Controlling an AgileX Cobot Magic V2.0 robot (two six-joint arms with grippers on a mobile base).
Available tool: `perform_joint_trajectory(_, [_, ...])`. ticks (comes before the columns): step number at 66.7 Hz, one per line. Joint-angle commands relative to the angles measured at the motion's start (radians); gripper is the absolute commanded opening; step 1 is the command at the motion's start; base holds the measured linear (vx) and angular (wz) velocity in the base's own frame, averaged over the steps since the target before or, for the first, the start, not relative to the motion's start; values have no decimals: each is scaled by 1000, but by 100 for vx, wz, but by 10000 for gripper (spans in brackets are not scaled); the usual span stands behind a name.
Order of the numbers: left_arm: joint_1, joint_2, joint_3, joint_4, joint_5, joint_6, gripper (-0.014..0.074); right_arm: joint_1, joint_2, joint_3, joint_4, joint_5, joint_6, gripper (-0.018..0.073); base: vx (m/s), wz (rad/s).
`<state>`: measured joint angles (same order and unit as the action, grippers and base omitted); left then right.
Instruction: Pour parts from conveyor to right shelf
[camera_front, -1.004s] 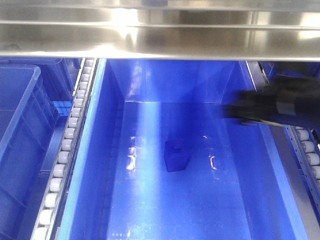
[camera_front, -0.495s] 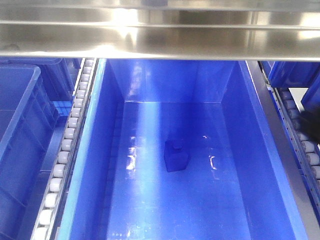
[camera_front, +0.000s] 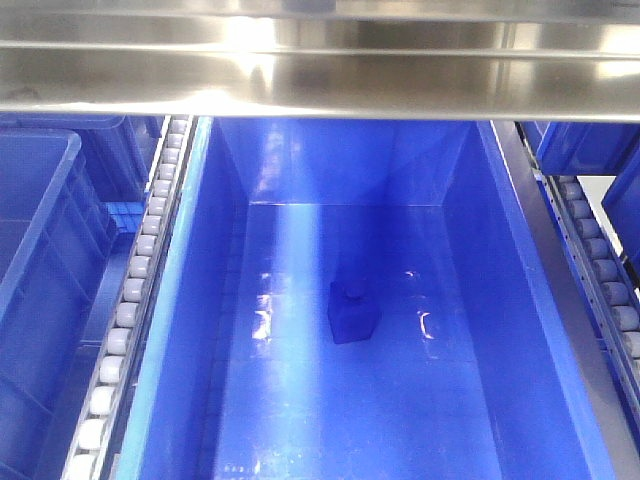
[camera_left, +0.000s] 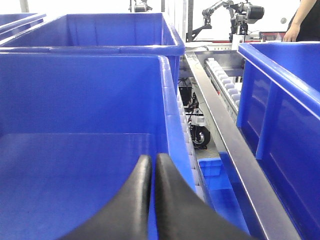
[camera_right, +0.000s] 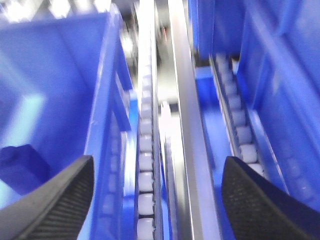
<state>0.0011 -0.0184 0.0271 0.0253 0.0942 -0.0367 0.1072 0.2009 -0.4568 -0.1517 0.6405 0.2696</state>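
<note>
So the small bright-blue plastic block with a stud on top (camera_front: 352, 312) sits on the floor of the big glossy deep-blue plastic bin (camera_front: 500, 300), roughly mid-bin, tilted a bit. That bin rests in the stainless-steel rack with its shiny crossbar (camera_front: 320, 85) overhead and rows of little white rollers (camera_front: 135, 300) on either side. Left gripper (camera_left: 151, 167) is clenched — black fingers pressed together, nothing between them, above another blue bin (camera_left: 75, 100). Right gripper (camera_right: 157, 187) is spread wide over a roller track, empty — the block shows at its lower left.
</note>
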Motion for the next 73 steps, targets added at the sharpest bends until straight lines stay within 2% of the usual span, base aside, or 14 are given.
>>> perform_joint_trajectory(1, [-3,-9,-25,-6,-72,-7,-6,-7,-134,1,-11,-30,-11,515,0,0])
perform_joint_trajectory(6, [-3,-9,-25,-6,-72,-7,-6,-7,-235,12,-18,-29,-16,515,0,0])
perform_joint_trajectory(14, [-3,-10,-25,-6,-72,-7,-6,-4,-187,23,-38,-37,-22,505,0,0])
perform_joint_trajectory(27, [-3,-10,-25,-6,-72,-7,-6,-4,-123,91,-142,-235,-22,461,0,0])
perform_joint_trajectory(33, [-3,-8,-25,-6,-72,-7,-6,-4,-108,119,-173,-283,-22,416,0,0])
perform_joint_trajectory(37, [-3,-7,-25,-6,-72,-7,-6,-4,-107,128,-176,-291,-22,348,0,0])
perform_joint_trajectory(49, [-3,-6,-25,-6,-72,-7,-6,-4,-107,134,-185,-292,-21,-17,0,0])
perform_joint_trajectory(73, [-3,-6,-25,-6,-72,-7,-6,-4,-107,134,-184,-277,-15,-9,0,0])
